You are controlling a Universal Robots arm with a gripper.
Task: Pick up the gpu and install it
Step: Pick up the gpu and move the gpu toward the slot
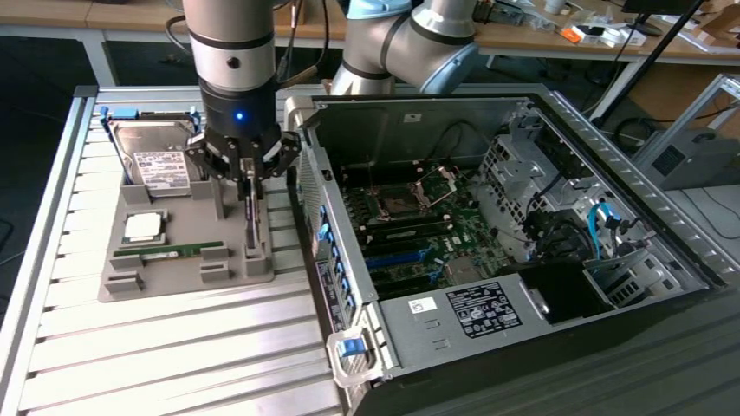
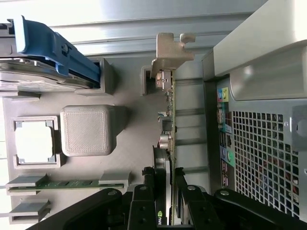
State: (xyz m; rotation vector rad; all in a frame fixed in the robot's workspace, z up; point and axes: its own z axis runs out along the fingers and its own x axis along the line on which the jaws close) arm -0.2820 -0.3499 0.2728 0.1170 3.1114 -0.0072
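Note:
The gpu (image 1: 251, 221) is a thin dark card standing on edge in the slot of a grey printed holder (image 1: 173, 279), on the side nearest the computer case. My gripper (image 1: 249, 178) comes straight down over its upper edge. In the wrist view the card (image 2: 169, 120) runs away from me to its silver bracket (image 2: 170, 52), and my two black fingers (image 2: 144, 194) press against its two faces at the near end, so the gripper (image 2: 164, 191) is shut on the card. The card's lower edge still looks seated in the holder (image 2: 124, 158).
The holder also carries a hard drive (image 1: 156, 156) with blue rails, a CPU (image 1: 142, 227) and a green memory stick (image 1: 173, 250). The open computer case (image 1: 543, 130) lies at the exterior view's right, motherboard (image 1: 405, 217) exposed; its perforated rear panel (image 2: 261, 153) is close beside the card.

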